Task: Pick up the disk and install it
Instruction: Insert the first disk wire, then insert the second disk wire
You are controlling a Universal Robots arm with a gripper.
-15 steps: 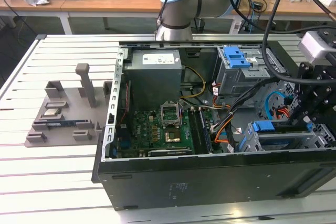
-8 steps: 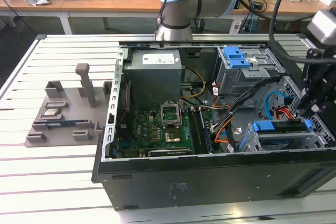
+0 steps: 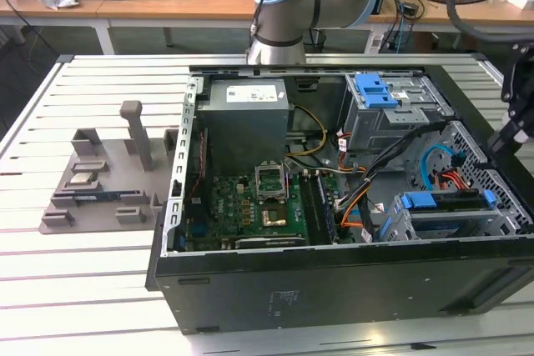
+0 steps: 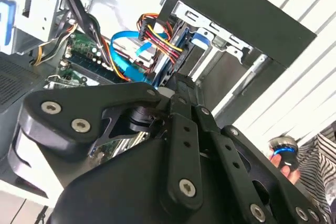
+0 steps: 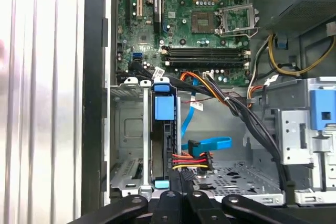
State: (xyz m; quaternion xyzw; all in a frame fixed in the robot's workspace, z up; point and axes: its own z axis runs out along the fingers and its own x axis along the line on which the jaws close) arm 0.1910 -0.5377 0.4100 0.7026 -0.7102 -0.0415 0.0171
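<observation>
**A:** Start at the black linkage end effector (image 5: pixel 184 205). What is it doing?

**B:** Whether it is wide or narrow I cannot tell, and I see nothing held in it. In the exterior view it hangs at the right-hand end of the open black computer case (image 3: pixel 334 289), just outside the case wall.

**A:** And the disk?

**B:** The flat silver hard drive with the blue plastic frame (image 5: pixel 164 109) stands on edge inside the grey metal drive cage (image 5: pixel 126 129), in the corner of the case nearest the end effector. So it looks seated in its bay already, not lying loose on the slatted white table (image 3: pixel 100 273).

**A:** Which way does it lie from the end effector?

**B:** Straight ahead. In the first wrist view the disk's long axis runs directly away from the end effector toward the green motherboard (image 5: pixel 210 19), with its near narrow end just in front of the linkage.

**A:** Anything crowding that line?

**B:** A red, yellow and black cable bundle (image 5: pixel 191 160) ends just beside the disk's near end. Whether it is plugged in, I cannot tell. A flat blue cable (image 5: pixel 210 144) loops close by.
</observation>
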